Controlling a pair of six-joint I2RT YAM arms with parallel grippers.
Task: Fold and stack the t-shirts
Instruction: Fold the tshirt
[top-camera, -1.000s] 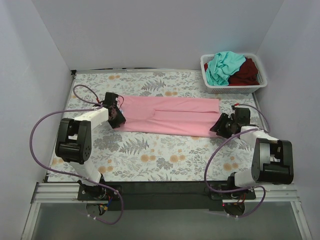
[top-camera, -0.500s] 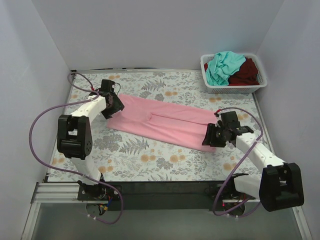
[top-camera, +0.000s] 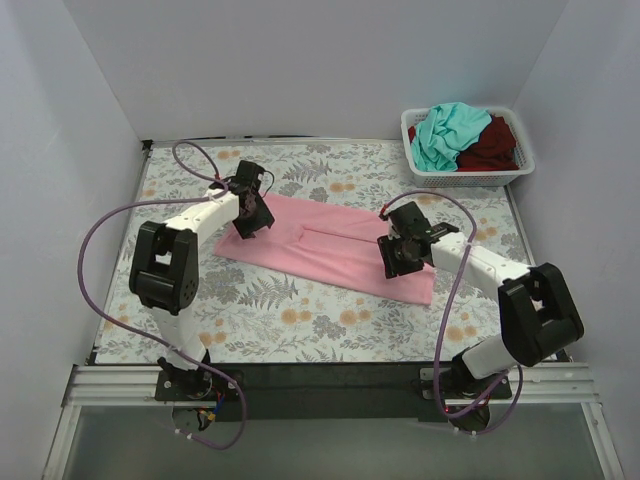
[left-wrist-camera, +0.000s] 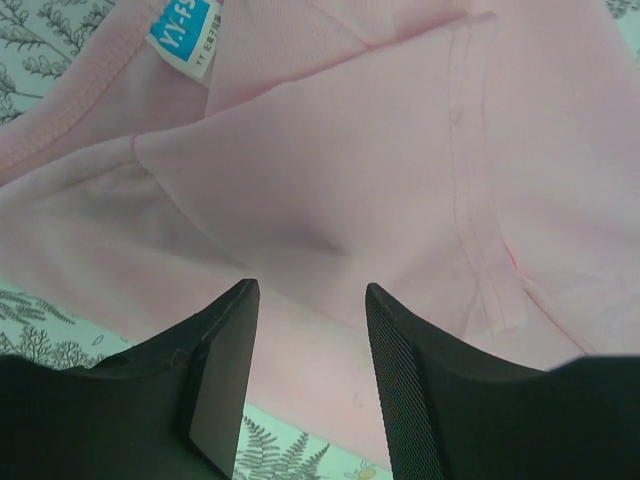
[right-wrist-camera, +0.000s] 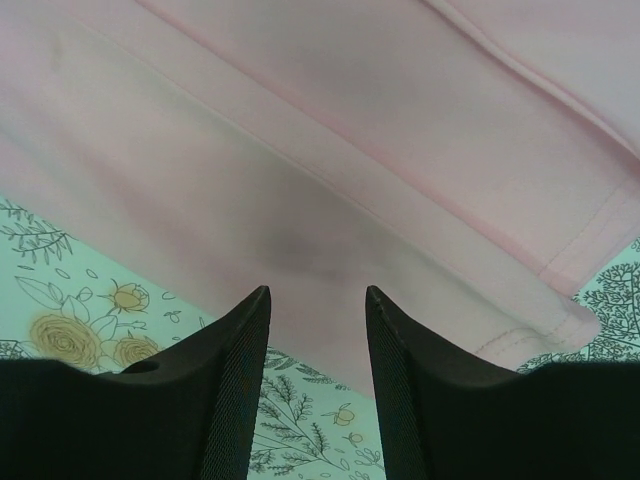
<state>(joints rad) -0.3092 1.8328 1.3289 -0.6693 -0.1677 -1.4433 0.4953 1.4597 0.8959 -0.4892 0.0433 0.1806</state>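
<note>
Shifted askew: pink t-shirt (top-camera: 335, 248) on floral table (top-camera: 300, 312); white walls (top-camera: 300, 70)

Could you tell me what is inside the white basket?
A crumpled teal shirt and a dark red shirt fill the basket; anything beneath them is covered.

Light pink t-shirt (top-camera: 335, 250), floral-print table (top-camera: 300, 312)

The table (top-camera: 300, 322) is covered edge to edge in a pale print of grey ferns and orange flowers. A pink shirt (top-camera: 335, 248) lies flat across its middle as a long folded strip, slanted, with the left end closer to the far edge and the right end closer to the near edge. A white slatted basket (top-camera: 470, 179) stands in the far right corner, well apart from the shirt.
</note>
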